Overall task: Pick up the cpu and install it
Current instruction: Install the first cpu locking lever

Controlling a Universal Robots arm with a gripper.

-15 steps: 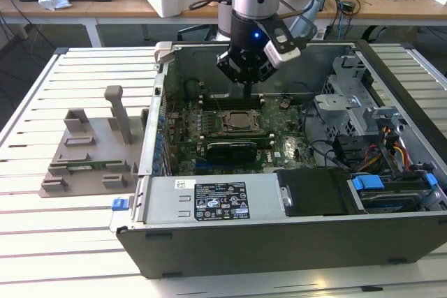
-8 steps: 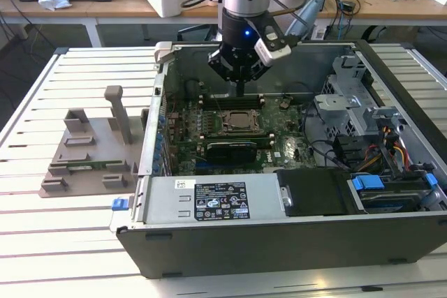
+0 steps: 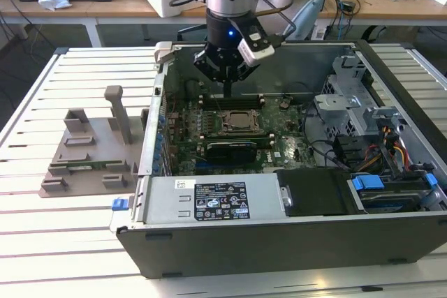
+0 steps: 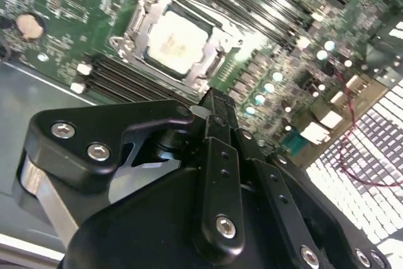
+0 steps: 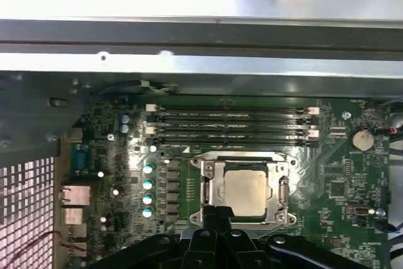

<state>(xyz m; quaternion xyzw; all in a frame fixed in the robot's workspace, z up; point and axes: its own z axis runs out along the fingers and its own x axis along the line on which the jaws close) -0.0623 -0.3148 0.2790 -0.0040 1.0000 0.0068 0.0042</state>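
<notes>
Exterior view: the gripper (image 3: pixel 228 88) hangs inside the open computer case (image 3: pixel 293 242), its fingers drawn together with nothing between them, directly above the processor socket (image 3: pixel 241 122) near the middle of the motherboard (image 3: pixel 279 148). In both wrist views the cpu (image 5: pixel 246 188) lies flat in the socket's metal frame, silvery top up, apart from the black fingertips (image 5: pixel 216 215). Memory slots (image 5: pixel 230 124) run parallel along one side of the socket, toward the case's metal wall. On the slatted tabletop (image 3: pixel 42 256), by the case's edge at the exterior view's left, rests a grey fixture (image 3: pixel 91 151) with an upright post.
</notes>
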